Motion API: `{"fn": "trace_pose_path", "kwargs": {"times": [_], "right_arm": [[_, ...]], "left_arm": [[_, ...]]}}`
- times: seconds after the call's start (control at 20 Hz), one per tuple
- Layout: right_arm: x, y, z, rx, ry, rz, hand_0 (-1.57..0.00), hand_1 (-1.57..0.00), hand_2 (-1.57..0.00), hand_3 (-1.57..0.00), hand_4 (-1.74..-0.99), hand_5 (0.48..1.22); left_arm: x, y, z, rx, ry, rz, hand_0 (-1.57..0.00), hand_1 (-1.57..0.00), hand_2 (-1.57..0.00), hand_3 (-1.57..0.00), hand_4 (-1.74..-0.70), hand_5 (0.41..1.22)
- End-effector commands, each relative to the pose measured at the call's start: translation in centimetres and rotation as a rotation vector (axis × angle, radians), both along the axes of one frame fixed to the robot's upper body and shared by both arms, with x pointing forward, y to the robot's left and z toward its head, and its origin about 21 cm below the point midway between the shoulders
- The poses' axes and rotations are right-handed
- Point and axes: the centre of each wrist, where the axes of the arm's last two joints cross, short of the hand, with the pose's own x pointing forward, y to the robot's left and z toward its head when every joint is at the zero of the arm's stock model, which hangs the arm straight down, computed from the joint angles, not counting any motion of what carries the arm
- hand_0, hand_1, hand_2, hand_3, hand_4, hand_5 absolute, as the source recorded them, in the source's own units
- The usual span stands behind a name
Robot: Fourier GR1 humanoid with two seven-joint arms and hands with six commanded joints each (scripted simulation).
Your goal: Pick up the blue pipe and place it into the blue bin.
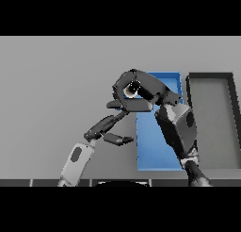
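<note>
Hovering over the blue bin (pixel 155 151), the right hand (pixel 136 90) curled round what seemed a pipe end; the left hand (pixel 107 126) lay open beside the blue bin.

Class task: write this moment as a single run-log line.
right robot hand: curled, over blue bin | pipe: end visible | left robot hand: open, beside bin | grey bin: right of blue bin
</note>
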Motion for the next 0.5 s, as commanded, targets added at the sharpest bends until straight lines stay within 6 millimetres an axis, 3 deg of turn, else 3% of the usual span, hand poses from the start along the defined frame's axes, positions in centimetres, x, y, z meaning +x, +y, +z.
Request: {"fn": "trace_pose_path", "kwargs": {"times": [0.0,0.1,0.25,0.45], "right_arm": [[0.5,-1.2,1.2,0.037,-0.012,-0.070,-1.57,-1.57,-1.57,-1.57,-1.741,1.221],[1.4,-2.1,3.1,0.034,-0.030,-0.198,-1.57,-1.57,-1.57,-1.57,-1.741,1.221],[3.6,-4.7,3.8,0.038,0.006,-0.331,-1.57,-1.57,-1.57,-1.57,-1.741,1.221],[6.5,-8.6,1.8,-0.027,0.071,-0.503,-1.57,-1.57,-1.57,-1.57,-1.741,1.221]], "left_arm": [[-0.1,-0.1,0.0,0.004,0.000,0.000,0.00,0.00,0.00,0.00,-0.90,0.433],[-0.2,-0.3,0.6,0.010,-0.001,-0.002,0.00,0.00,0.00,0.00,-0.90,0.430],[0.2,0.1,0.9,0.022,-0.003,0.007,0.00,0.00,0.00,0.00,-0.89,0.421],[0.0,0.6,0.1,0.026,-0.019,0.006,0.00,0.00,0.00,0.00,-0.88,0.412]]}}
